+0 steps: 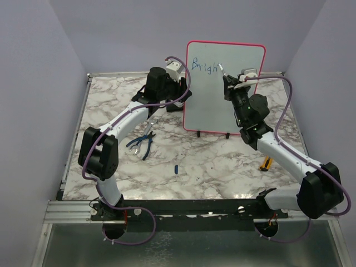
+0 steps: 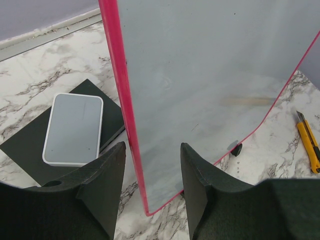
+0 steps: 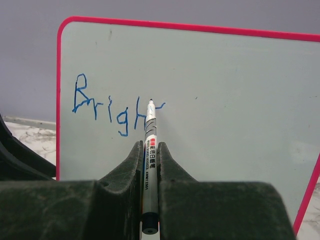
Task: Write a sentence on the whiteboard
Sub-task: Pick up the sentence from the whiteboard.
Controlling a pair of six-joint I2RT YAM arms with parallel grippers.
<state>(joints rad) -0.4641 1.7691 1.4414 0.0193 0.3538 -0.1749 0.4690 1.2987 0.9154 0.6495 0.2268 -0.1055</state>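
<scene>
Right wrist view gives us the right gripper (image 3: 150, 147) clenched on a whiteboard marker (image 3: 150, 122). Its tip is at the surface of the whiteboard (image 3: 225, 100), at the end of the sentence (image 3: 107, 107), which reads "Brigh" in blue, with a short stroke beside the tip. From the top external view we see the whiteboard standing upright on its black feet (image 1: 200, 133) at the far middle of the marble table (image 1: 211, 161). The left gripper (image 2: 152, 152) straddles the board's red side edge, fingers spread with a gap on each side. We also see an eraser block (image 2: 72, 129) beside the board, a yellow utility knife (image 2: 307, 142) past it, and pliers (image 1: 142, 146) near the left arm.
</scene>
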